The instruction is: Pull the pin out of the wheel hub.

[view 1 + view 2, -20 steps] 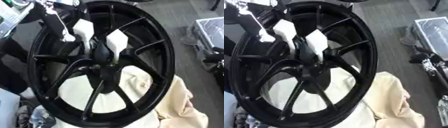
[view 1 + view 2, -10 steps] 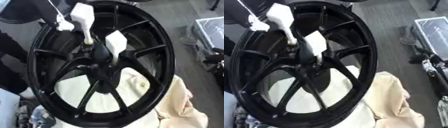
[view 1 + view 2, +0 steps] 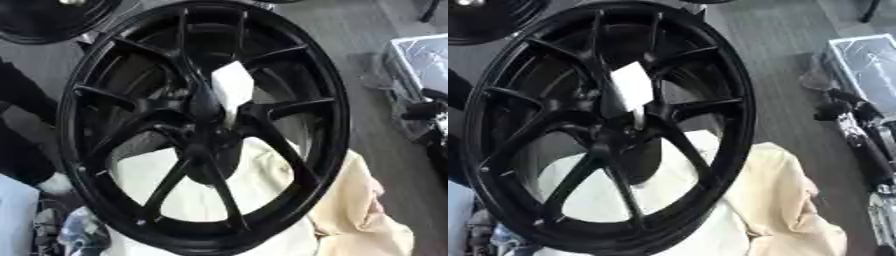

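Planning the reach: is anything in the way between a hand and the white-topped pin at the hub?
Nothing visible covers the white-topped pin, which sticks out of the wheel hub in front of the spokes. The left hand is out of view; the right hand sits beyond the wheel's right rim.

My right arm (image 3: 861,137) shows best in the right eye view. It is a black limb with silver joints that runs down along the right edge, well out to the side. At its upper end sits a dark lump, which I take for the right hand (image 3: 839,109), but I cannot make out its pose. My left hand shows in neither view. There is a dark shape at the left edge, and I cannot tell whether it is my left arm.
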